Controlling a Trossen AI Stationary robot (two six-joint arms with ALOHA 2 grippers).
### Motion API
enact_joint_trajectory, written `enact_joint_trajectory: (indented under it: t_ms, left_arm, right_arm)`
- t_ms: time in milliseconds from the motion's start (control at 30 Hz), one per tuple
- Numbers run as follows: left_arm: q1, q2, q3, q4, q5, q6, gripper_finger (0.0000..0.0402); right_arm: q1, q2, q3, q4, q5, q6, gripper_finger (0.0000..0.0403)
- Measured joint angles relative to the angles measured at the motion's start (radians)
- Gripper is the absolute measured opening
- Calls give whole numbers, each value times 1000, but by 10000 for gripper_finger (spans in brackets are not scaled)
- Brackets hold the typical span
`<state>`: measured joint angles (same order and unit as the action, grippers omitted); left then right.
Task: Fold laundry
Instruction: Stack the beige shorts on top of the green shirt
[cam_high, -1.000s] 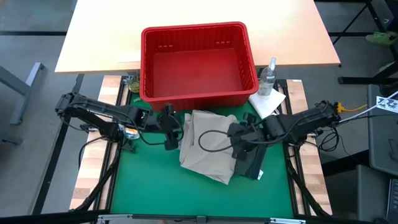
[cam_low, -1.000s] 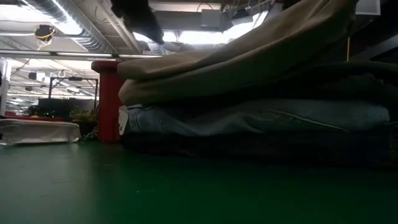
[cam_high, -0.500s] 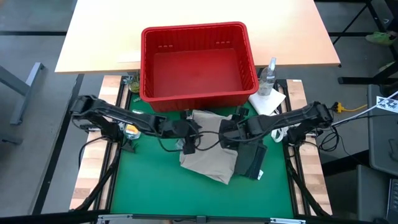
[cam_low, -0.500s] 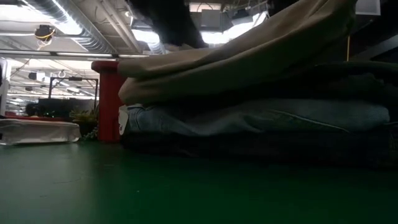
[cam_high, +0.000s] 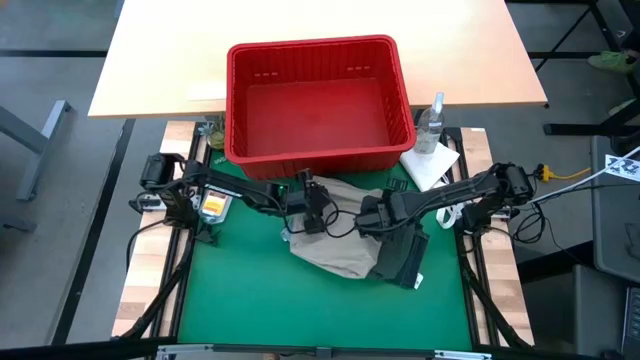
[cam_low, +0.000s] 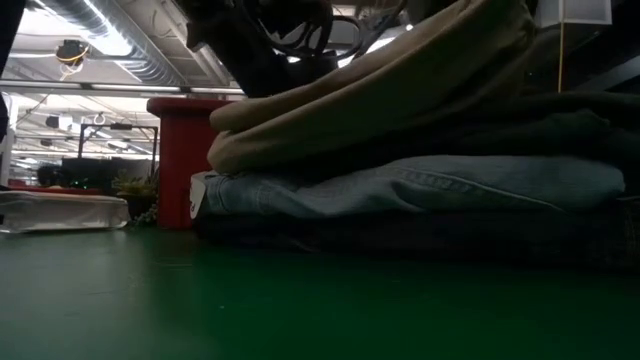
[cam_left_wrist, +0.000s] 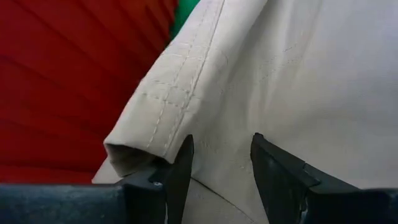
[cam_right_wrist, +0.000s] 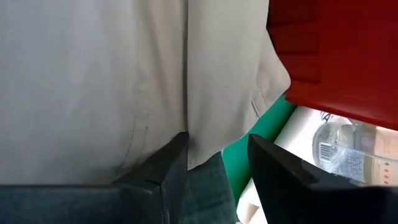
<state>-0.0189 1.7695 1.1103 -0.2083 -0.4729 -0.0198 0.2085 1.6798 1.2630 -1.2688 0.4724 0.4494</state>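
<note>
Resting on the green mat (cam_high: 230, 300) just in front of the red basket (cam_high: 318, 98), the laundry is a low stack with the beige khaki piece (cam_high: 335, 250) on top. From table height the layers show plainly — the khaki draped and sloping over a dark olive green piece (cam_low: 540, 125), then the light blue denim (cam_low: 420, 190), then the dark navy jeans (cam_low: 420, 235) at the bottom against the mat.

The left gripper (cam_high: 310, 205) sits at the khaki's edge nearest the basket, on the side toward the left arm. In its wrist view the fingers (cam_left_wrist: 177, 168) stand apart, pressed down onto the stitched hem of the khaki; nothing is pinched between them.

The right gripper (cam_high: 372, 215) is on the khaki's opposite side, also close to the basket's front wall. Its fingers (cam_right_wrist: 171, 162) are likewise spread, lying against the cloth along a fold line, with a strip of darker fabric and green mat showing between them — not clamped on anything.

Beside the basket's right-hand corner lie a small white cloth sheet (cam_high: 432, 165) and a clear bottle (cam_high: 431, 122).
</note>
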Motion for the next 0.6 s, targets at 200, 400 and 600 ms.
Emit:
enact_joint_trajectory:
  t_ms: [200, 400, 600]
  left_arm:
    - [-22, -58, -3, -27, 16, 7, 160]
    - [-49, -146, -4, -33, 18, 5, 160]
    - [-73, -184, -4, -4, 10, 4, 160]
  right_arm:
    - [0, 0, 46, -52, -23, -2, 167]
    - [1, 0, 182, -146, -20, -11, 167]
    - [2, 0, 303, -173, 2, -27, 167]
